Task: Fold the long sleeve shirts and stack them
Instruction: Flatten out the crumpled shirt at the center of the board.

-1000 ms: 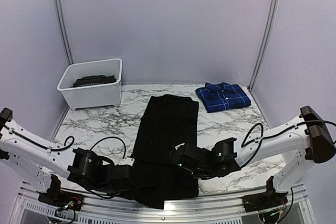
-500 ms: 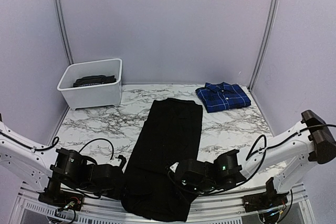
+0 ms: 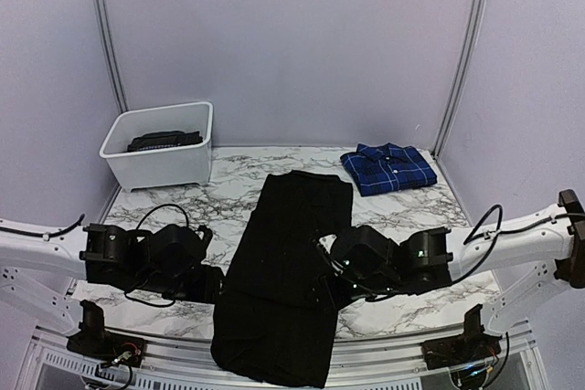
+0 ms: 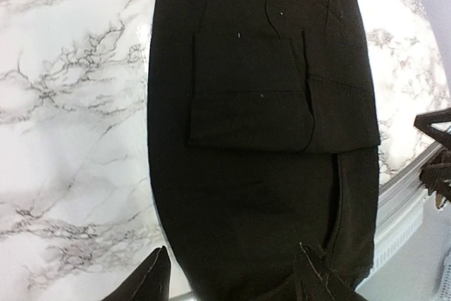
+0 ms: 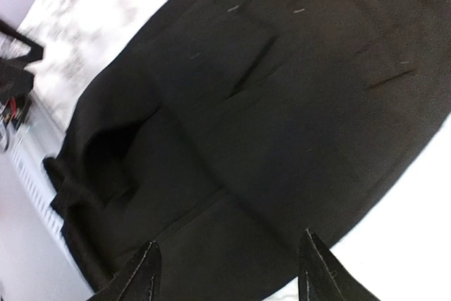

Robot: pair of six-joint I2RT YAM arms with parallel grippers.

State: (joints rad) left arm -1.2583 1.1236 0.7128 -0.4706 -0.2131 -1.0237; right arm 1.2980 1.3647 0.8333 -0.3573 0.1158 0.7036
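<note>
The large plain black long sleeve shirt (image 3: pixel 292 253) lies between the two arms as one long narrow strip on the white marble tabletop (image 3: pixel 393 216). Its long axis runs away from both pincers toward the far side, leaning slightly to the right, and its near end drapes over the tabletop's near edge.

The left pincer (image 3: pixel 212 282) sits at the strip's left edge, so the cloth is to its right. The right pincer (image 3: pixel 327 282) sits at the opposite edge, so the cloth is to its left. Each is just beside its own edge at about the same place along the strip, and neither arm is clearly nearer. Whether either one touches the cloth cannot be told from above.

Both pincers are released. In the left wrist view the left pincer (image 4: pixel 232 273) has its fingers spread with nothing held, and the black shirt (image 4: pixel 254 103) stretches straight ahead of it. The right pincer (image 5: pixel 229 259) is likewise spread and empty over the black shirt (image 5: pixel 268 89).

The sleeves appear already folded inward. The left wrist view shows a squarish layer lying on top of the body panel, with a clean lower edge across the strip. The cloth is matte, with small white lint specks and soft creases. What probably remains is a fold across the long axis.

Well beyond the right pincer, on its far right, the dark blue plaid long sleeve shirt (image 3: pixel 388 168) rests as a folded rectangle. Far beyond the left pincer stands a white plastic bin (image 3: pixel 160 163) holding a dark bundle (image 3: pixel 164 141).
</note>
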